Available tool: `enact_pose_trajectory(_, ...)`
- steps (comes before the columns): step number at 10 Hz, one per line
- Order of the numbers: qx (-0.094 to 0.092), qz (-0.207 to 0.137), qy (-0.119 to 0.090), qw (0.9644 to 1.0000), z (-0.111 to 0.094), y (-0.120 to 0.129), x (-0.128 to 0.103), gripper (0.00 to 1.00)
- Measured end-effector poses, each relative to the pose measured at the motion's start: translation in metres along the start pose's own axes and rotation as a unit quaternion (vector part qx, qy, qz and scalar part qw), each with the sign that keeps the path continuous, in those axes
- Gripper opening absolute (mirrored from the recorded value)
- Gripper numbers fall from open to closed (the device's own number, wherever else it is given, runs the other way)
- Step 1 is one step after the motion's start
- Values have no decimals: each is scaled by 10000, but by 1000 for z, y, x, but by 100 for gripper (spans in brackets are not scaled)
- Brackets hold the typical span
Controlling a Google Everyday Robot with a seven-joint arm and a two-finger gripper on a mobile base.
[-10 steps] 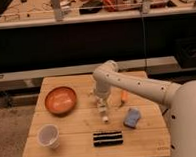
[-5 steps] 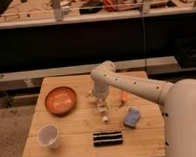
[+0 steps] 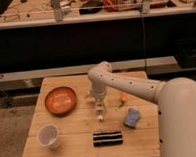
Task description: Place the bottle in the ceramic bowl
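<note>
No readable text, none on pincer [image 3: 99,107] above table [image 3: 70,147] centre

The gripper [image 3: 99,109] is hanging low over the middle of the table [image 3: 74,122], with bare board lying open between it and the ceramic bowl [image 3: 61,100] on its left. A black bar [image 3: 107,138] is blocking the front, a blue pad [image 3: 132,117] and an orange piece [image 3: 124,98] are crowding its right, and a cup [image 3: 48,136] is standing front-left.

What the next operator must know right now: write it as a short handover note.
The end effector hangs over the middle of the table, right of the ceramic bowl, at the bottle; a grasp cannot be confirmed.
The bottle is just below it, not in the bowl.
Done: arm at the bottle.
Left: secure it, carry it over the bowl, release.
</note>
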Motion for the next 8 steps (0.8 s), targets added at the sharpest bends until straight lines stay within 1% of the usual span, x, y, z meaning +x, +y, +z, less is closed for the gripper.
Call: enact_pose_trajectory(8, -90, -78, -90, 9999, 9, -7, -2, 80)
